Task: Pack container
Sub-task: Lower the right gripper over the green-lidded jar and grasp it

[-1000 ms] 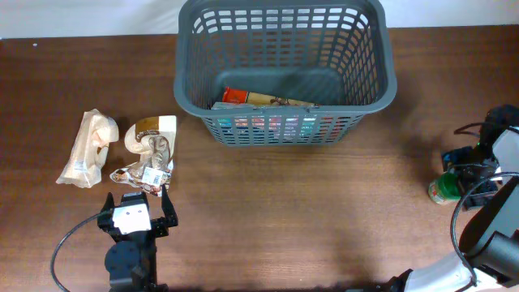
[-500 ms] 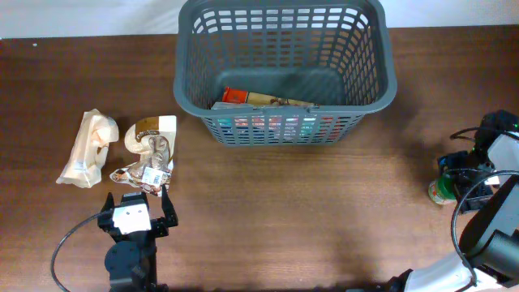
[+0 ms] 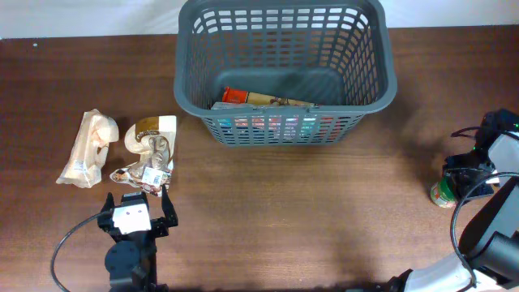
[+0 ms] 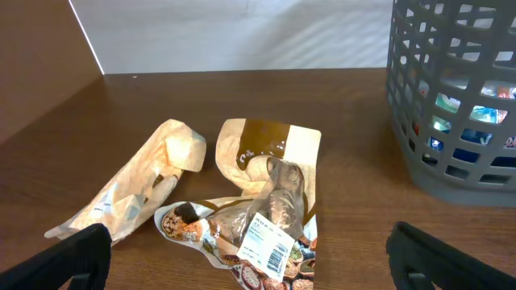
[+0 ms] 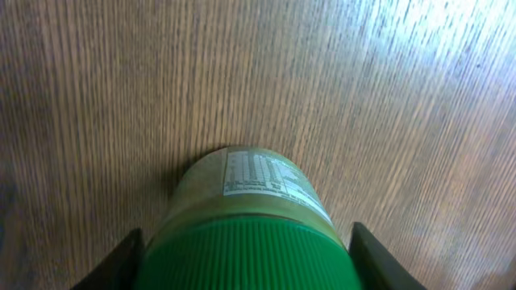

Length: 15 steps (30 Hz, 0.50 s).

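This is looking like a robotics lab set up for manipulation trials. Two black jointed robot arms are standing at the near edge of a dark brown wood-grain counter [image 3: 324,211]: the left arm [image 3: 130,243] by the near-left corner, with a black cable [image 3: 68,236] looping beside it, and the right arm [image 3: 495,239] by the near-right corner. A plain white wall [image 4: 242,32] is running along the far edge. Shop groceries are lying about as props: a beige crumpled paper packet [image 3: 87,148] and a printed plastic pouch with a barcode sticker [image 4: 266,234] near the left edge, a green-lidded jar with a printed label [image 5: 254,217] near the right edge, and a large dark grey lattice-sided plastic basket [image 3: 284,128] at the far edge.
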{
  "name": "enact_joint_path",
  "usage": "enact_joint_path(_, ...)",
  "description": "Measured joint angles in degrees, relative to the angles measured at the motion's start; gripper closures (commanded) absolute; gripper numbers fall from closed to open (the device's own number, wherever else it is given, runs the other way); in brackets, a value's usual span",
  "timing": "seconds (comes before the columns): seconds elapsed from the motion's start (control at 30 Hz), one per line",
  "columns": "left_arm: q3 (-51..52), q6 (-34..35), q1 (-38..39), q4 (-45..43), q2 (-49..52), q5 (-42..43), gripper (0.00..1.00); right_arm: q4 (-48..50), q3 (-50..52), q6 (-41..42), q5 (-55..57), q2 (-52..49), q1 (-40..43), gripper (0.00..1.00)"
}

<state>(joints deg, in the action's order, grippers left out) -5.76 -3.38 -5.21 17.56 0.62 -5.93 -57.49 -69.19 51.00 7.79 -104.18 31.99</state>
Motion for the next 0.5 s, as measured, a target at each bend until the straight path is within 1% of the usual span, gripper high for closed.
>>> enact_joint_path(0.27, 0.0, 0.0, 0.0, 0.0, 0.0, 0.0, 0.01, 0.1, 0.0, -0.4, 0.0, 0.0, 0.0, 0.96)
enact_joint_path(0.5, 0.0, 0.0, 0.0, 0.0, 0.0, 0.0, 0.01, 0.2, -1.3, -3.1, 0.0, 0.0, 0.0, 0.96)
